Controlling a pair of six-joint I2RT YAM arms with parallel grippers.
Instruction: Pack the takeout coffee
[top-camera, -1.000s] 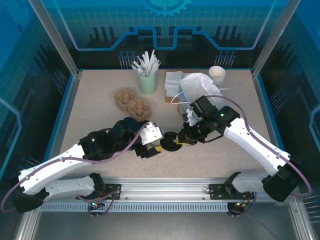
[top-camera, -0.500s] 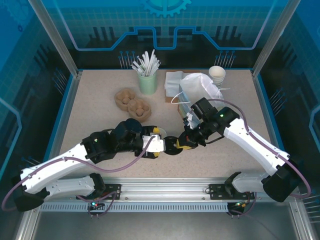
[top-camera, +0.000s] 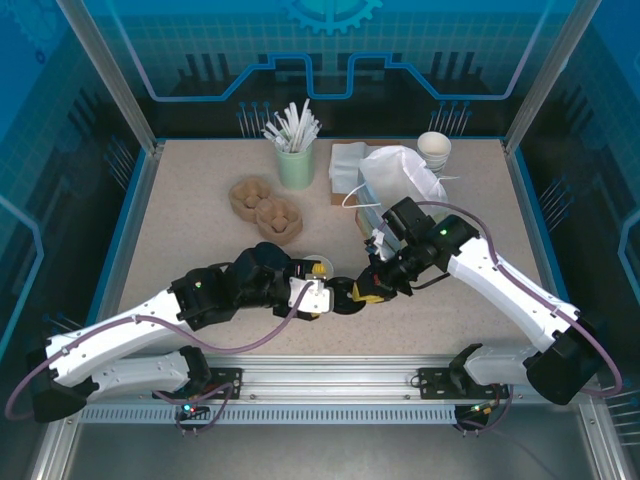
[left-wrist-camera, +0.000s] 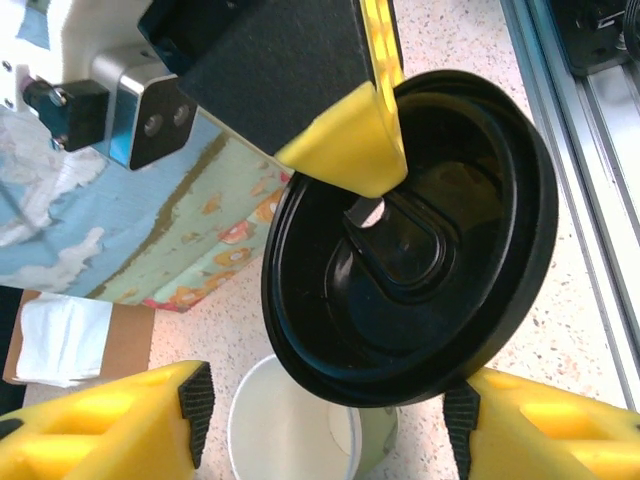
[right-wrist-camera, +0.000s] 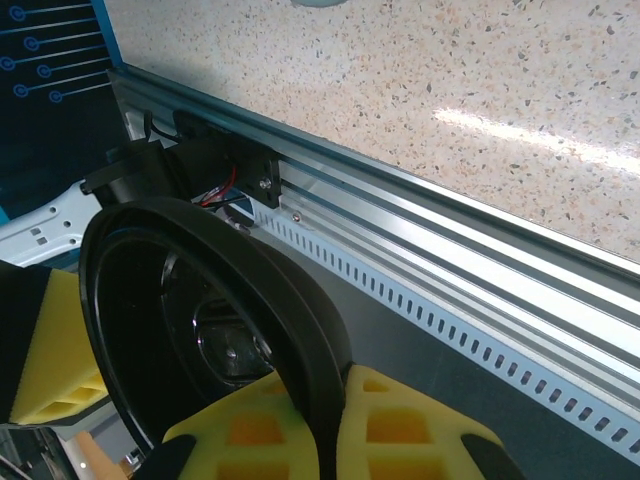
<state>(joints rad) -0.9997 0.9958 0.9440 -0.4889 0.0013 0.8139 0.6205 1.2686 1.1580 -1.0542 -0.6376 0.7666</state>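
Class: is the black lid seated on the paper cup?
No: the right fingers hold the lid tilted, off the open cup.

The left arm (top-camera: 110, 345) and the right arm (top-camera: 510, 290) wear smooth white shells on their long links, with bulky black joint housings (top-camera: 262, 272) between. A thin purple cable (top-camera: 614, 368) loops along each, and a green light (top-camera: 441, 232) glows on each wrist. The left gripper (left-wrist-camera: 320, 430) has yellow fingers (left-wrist-camera: 100, 430) faced with black ribbed pads (left-wrist-camera: 197, 400). The right gripper (top-camera: 368, 288) is also yellow-tipped, backed by a silver metal block (left-wrist-camera: 150, 120).
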